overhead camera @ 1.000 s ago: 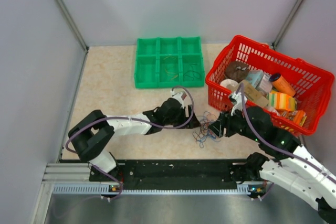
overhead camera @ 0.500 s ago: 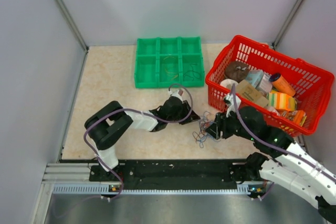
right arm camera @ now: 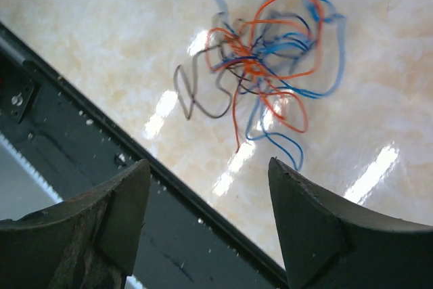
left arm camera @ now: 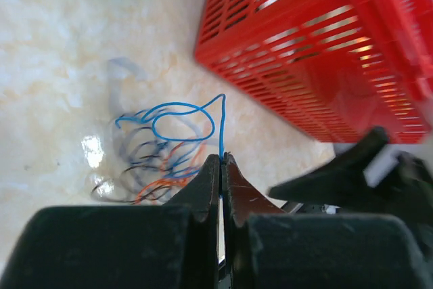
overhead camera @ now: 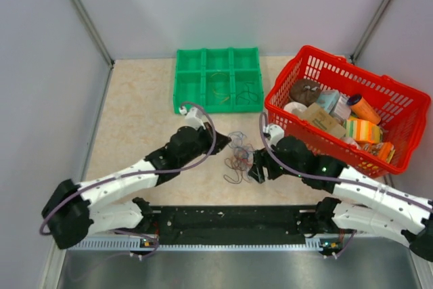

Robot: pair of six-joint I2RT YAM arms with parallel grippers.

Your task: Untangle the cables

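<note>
In the left wrist view the blue strand (left arm camera: 220, 123) of the cables (left arm camera: 162, 160) is hidden where the pinched left hand (left arm camera: 221, 160) clamps it. The red basket (left arm camera: 304, 52), blurred, runs off at 12 and 3 o'clock. In the right wrist view the cables run off at 12 o'clock and smear toward 3 o'clock. From above, single strands are too fine to separate.
</note>
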